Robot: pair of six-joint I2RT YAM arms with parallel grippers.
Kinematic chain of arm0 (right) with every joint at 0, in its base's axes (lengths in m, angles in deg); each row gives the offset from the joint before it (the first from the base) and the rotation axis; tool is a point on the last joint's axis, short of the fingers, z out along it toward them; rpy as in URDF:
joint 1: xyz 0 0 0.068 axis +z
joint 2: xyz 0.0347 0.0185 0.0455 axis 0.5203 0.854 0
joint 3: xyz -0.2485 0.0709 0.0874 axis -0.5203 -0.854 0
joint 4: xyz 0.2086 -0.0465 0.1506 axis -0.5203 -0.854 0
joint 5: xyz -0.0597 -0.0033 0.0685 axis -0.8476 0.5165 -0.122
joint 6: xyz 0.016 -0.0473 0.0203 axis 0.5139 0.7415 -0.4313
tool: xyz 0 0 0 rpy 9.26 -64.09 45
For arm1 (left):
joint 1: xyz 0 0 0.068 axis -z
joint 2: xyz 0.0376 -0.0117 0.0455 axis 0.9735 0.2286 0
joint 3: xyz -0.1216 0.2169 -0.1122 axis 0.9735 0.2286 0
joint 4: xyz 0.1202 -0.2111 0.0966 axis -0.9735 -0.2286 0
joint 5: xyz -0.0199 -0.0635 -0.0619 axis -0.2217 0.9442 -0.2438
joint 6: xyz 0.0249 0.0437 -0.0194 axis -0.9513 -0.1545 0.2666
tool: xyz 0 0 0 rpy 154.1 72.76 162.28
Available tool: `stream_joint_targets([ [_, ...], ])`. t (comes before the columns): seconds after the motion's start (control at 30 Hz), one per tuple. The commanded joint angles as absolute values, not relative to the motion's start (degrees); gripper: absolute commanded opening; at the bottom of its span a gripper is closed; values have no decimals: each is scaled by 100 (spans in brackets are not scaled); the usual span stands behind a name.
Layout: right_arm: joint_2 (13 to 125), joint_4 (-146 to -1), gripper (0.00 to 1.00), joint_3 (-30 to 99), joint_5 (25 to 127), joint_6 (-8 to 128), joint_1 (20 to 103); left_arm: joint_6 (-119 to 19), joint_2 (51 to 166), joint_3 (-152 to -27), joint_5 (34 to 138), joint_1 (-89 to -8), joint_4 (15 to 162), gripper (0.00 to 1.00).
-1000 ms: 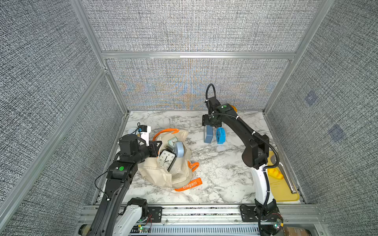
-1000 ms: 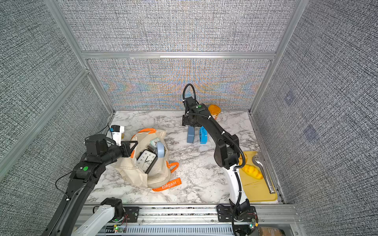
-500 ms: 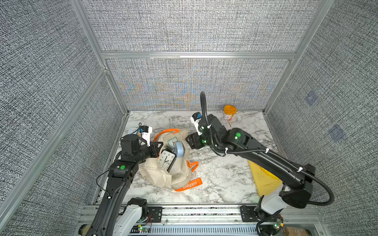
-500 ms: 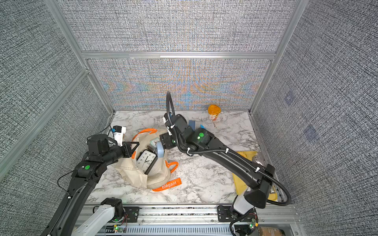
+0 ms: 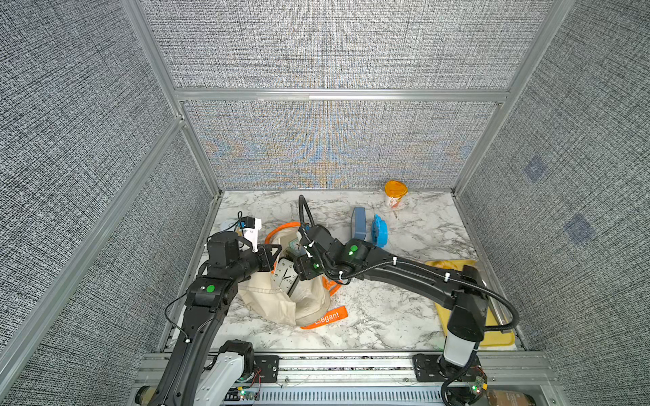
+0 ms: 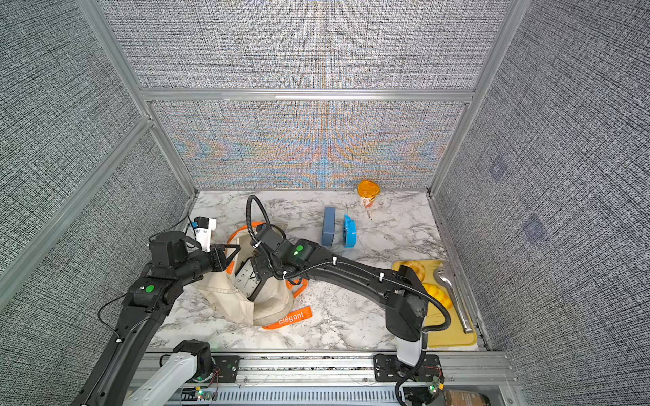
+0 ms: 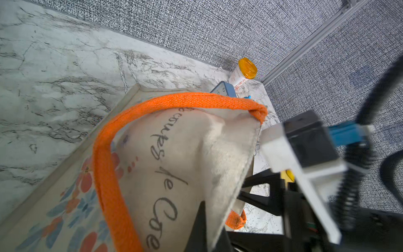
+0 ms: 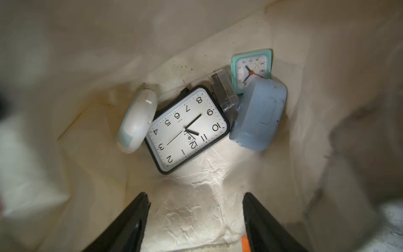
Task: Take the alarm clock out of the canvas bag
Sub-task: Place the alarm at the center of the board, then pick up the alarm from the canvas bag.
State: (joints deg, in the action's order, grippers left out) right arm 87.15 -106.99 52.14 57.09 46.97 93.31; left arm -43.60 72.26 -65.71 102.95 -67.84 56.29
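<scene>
Retrieval under way, the slate clock already lifted out: the left gripper [image 5: 269,258] is clamped on the rim of the bag [image 5: 278,305], which lies near the left edge of the table [image 5: 387,316], and holds its mouth up. The right gripper [image 8: 195,195] is inside that mouth with its jaws wide and empty, apart from the contents. Counted in the right wrist view, the bag holds three clocks: one black clock [image 8: 187,128] lying face up, and one teal clock [image 8: 251,68] partly covered by one pale clock [image 8: 259,113] that shows its back. It also holds one white pod [image 8: 137,121] leaning on the black clock, its kind not discernible, and one clear clip [image 8: 224,91]. Outside the bag, toward the table's back edge, one slate clock [image 5: 358,223] and one blue disc [image 5: 380,230] stand side by side. One cup [image 5: 395,193] sits at the back right corner and one tray [image 5: 499,337] lies along the right edge. Judged left to do: close on a clock, lift it clear, set it down.
</scene>
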Motion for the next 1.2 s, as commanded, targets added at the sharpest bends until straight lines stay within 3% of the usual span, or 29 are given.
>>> stream_joint_targets([
  [0.0,8912,-10168,73,5129,5415,4321,9271,-4198,7190,-6535,10559,-6785,5815,2],
  [0.27,9311,-10088,73,5040,4693,4283,9204,-4062,7267,-6674,10639,-6790,5711,2],
  [0.67,9729,-9879,74,5256,4832,4179,8936,-3931,7388,-6754,10666,-6788,5600,2],
  [0.97,9917,-9937,65,5357,4899,4074,8867,-3946,7402,-6728,10674,-6782,5628,2],
  [1.17,9697,-10067,64,5302,4590,3945,8831,-3976,7390,-6729,10648,-6782,5602,2],
])
